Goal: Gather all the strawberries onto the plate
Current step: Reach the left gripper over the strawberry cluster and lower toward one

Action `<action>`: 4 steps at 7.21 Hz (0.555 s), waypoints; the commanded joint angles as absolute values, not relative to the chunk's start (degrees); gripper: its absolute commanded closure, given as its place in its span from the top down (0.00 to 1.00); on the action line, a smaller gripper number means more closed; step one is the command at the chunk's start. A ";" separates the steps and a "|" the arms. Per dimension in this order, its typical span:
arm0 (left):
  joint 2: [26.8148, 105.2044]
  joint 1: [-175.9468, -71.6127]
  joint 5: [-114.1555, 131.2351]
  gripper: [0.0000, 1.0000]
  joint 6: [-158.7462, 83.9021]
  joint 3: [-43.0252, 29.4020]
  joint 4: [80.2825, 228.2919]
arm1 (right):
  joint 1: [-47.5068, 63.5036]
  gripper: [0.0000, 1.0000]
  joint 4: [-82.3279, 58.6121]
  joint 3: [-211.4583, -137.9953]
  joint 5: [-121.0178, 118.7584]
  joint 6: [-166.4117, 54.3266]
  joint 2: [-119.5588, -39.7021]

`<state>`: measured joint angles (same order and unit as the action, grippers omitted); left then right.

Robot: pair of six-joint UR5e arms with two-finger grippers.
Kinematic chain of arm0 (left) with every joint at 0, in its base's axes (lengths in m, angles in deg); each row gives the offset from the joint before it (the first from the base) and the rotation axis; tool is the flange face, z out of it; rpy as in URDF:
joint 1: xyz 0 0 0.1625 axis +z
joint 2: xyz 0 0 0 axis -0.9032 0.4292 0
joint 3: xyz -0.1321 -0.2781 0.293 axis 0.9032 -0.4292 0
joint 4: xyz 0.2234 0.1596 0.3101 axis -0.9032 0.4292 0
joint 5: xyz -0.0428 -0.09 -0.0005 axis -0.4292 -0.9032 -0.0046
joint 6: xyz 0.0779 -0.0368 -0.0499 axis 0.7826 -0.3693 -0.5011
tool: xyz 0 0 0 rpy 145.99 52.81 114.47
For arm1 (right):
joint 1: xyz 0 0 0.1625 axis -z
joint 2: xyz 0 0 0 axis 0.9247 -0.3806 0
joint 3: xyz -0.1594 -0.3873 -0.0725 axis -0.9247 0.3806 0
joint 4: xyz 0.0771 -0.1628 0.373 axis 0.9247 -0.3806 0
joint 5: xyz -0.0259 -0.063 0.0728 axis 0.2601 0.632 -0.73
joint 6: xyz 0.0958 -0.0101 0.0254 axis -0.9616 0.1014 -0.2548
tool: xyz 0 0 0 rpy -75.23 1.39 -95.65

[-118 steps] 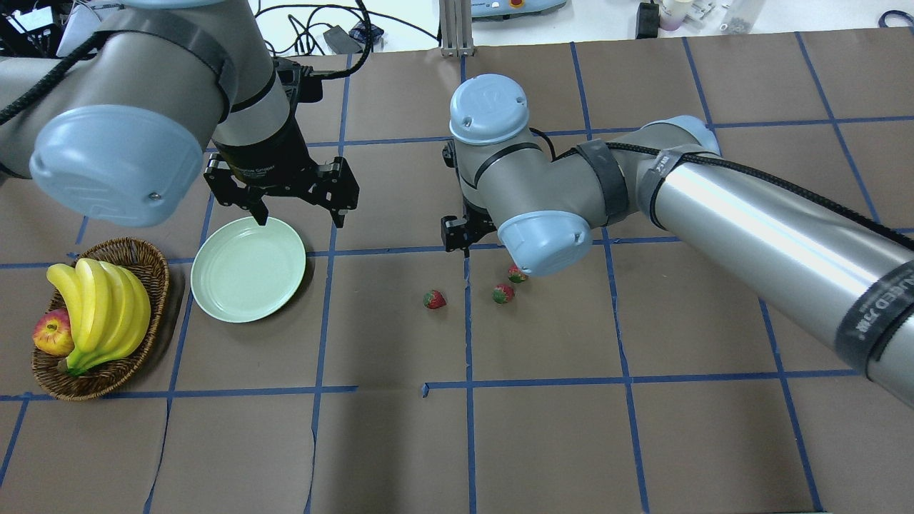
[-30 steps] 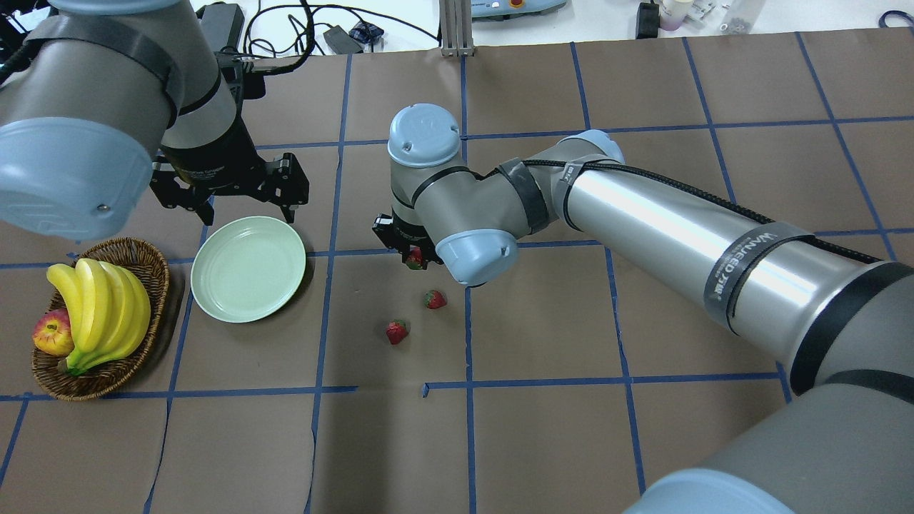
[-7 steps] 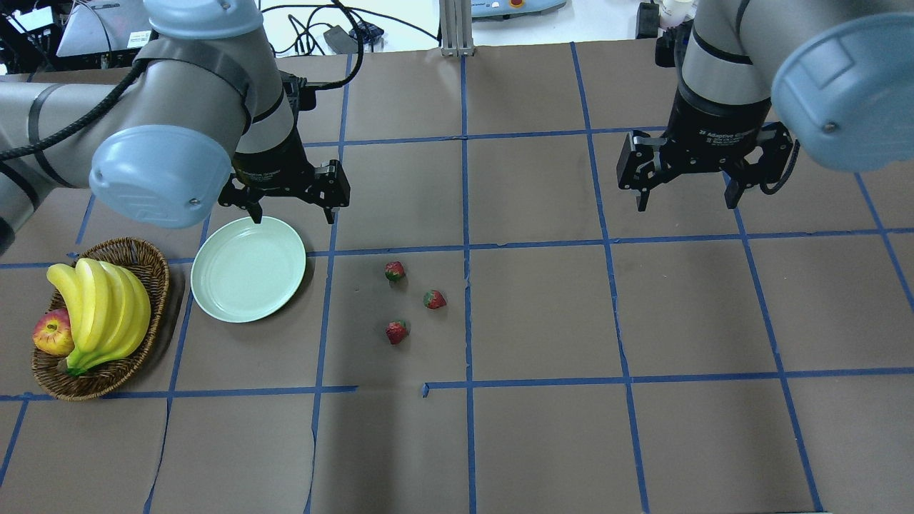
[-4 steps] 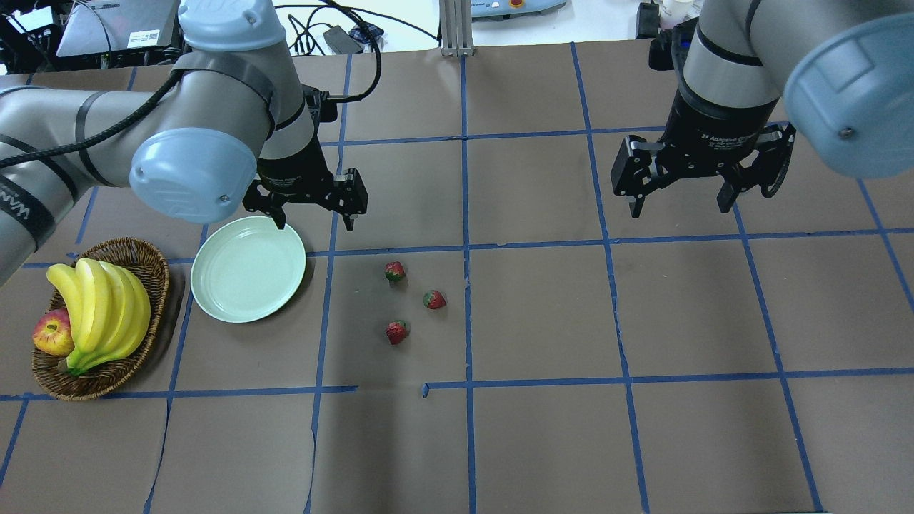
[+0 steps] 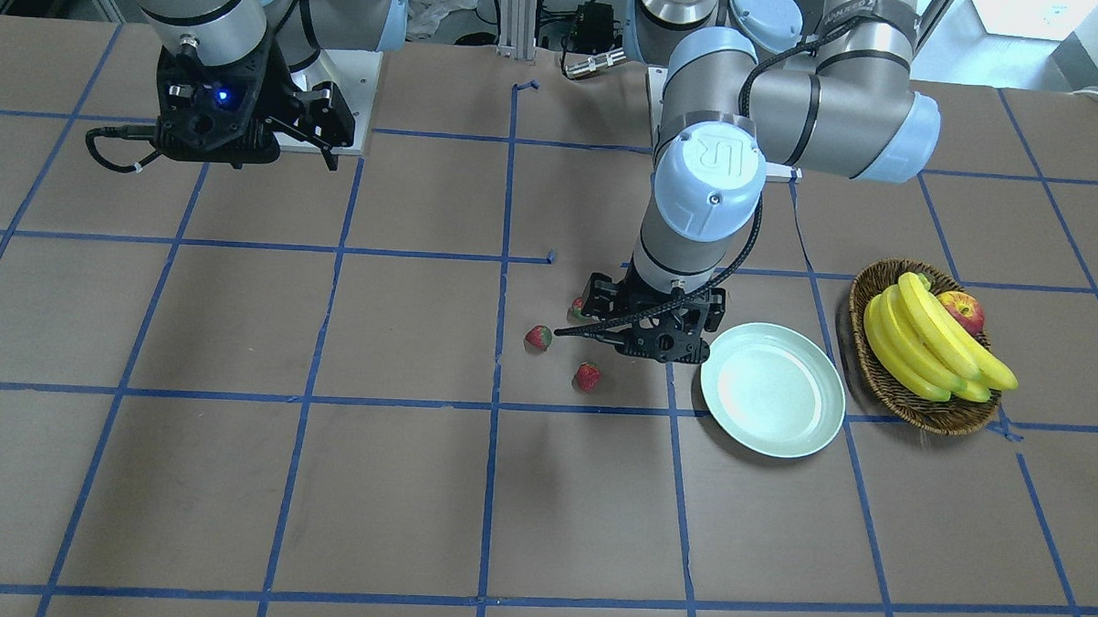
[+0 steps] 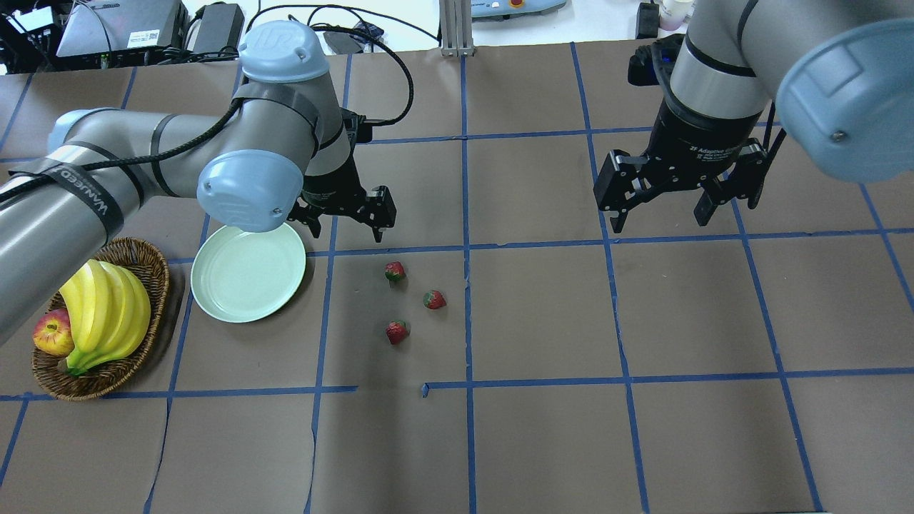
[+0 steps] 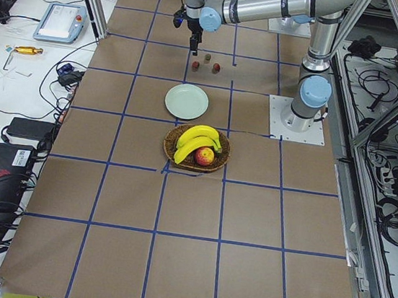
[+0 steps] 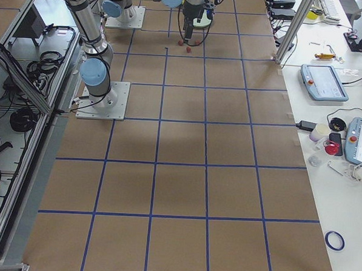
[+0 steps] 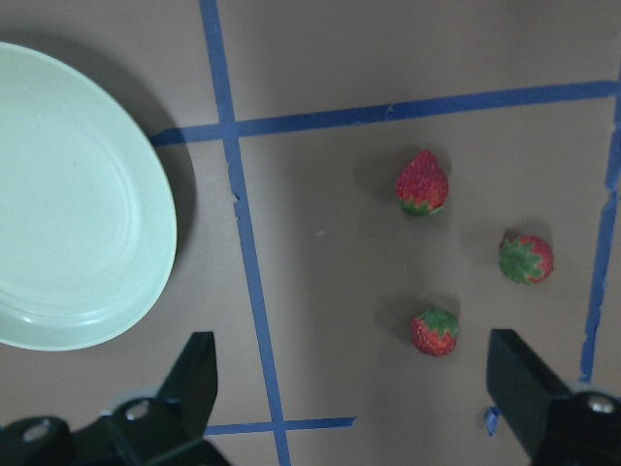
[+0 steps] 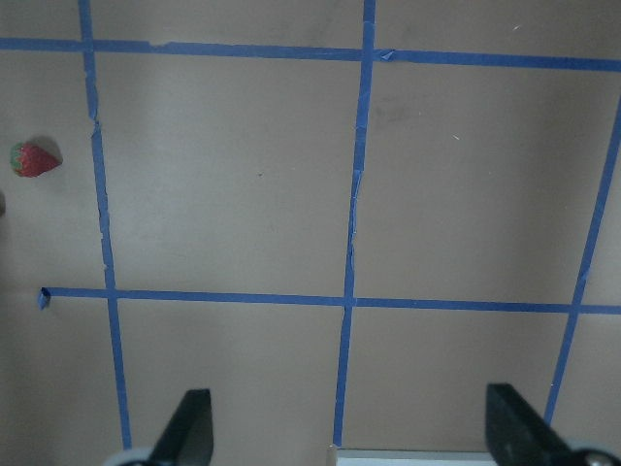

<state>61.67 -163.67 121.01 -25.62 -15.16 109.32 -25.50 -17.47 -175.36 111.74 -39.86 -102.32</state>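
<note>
Three small red strawberries lie apart on the brown table right of the plate: one point(image 6: 395, 271), one point(image 6: 434, 300) and one point(image 6: 397, 332). The left wrist view shows all three point(image 9: 422, 183) point(image 9: 527, 258) point(image 9: 435, 331). The pale mint-green plate point(image 6: 248, 275) has nothing on it. My left gripper point(image 6: 346, 228) is open and empty, above the table between the plate's far right rim and the nearest strawberry. My right gripper point(image 6: 660, 221) is open and empty, high over the right half, far from the fruit. One strawberry point(image 10: 35, 159) shows at the left edge of its wrist view.
A brown wicker basket point(image 6: 146, 260) with bananas point(image 6: 107, 314) and an apple point(image 6: 51, 334) stands left of the plate. Blue tape lines cross the table. Cables and devices lie beyond the far edge.
My left gripper has moved right, from over the plate's far rim toward the strawberries. My right gripper has risen and moved right, away from the fruit. Strawberries and plate have not moved.
</note>
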 commanded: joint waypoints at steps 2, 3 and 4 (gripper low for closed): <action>66.97 -163.90 117.70 1.00 -19.98 -15.42 104.29 | -25.53 1.00 -17.38 -176.30 112.07 -39.54 -101.93; 68.37 -164.07 117.70 1.00 -20.05 -15.42 102.71 | -25.53 1.00 -17.38 -177.09 113.11 -39.54 -101.93; 69.78 -164.34 117.70 1.00 -20.05 -15.42 101.30 | -25.53 1.00 -17.55 -177.53 113.99 -39.54 -101.93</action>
